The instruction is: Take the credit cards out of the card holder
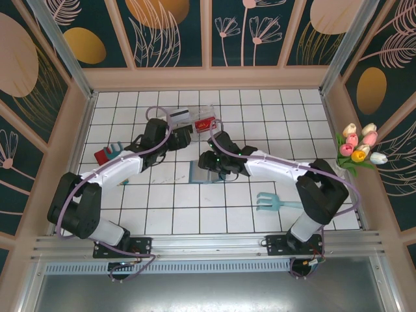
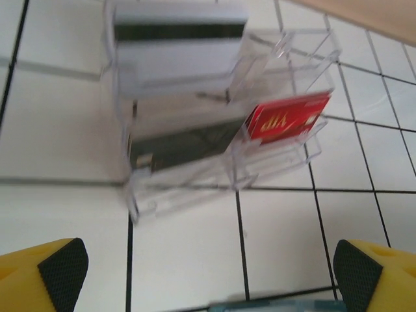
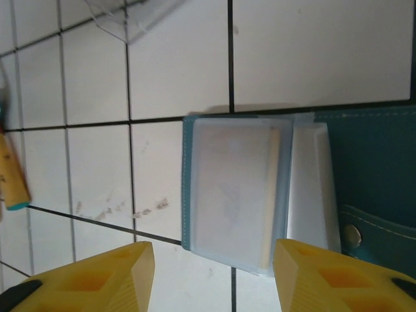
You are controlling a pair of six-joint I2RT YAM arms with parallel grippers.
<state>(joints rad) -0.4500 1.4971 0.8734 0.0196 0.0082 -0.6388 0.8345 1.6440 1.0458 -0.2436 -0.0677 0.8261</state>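
Left gripper [image 2: 208,276] is released, jaws wide; the red credit card [image 2: 286,117] and dark credit card [image 2: 182,140] sit in the clear plastic tray [image 2: 296,45] just ahead. Right gripper [image 3: 211,263] grasps nothing, jaws apart; the open card holder [image 3: 370,156] lies just ahead.

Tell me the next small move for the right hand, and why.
Probably lower the right hand onto the clear sleeve of the card holder and pinch at its pale edge. The hand hangs open and empty above it, and what looks like a card sits inside. The red card is already in the clear tray, the open left hand near it.
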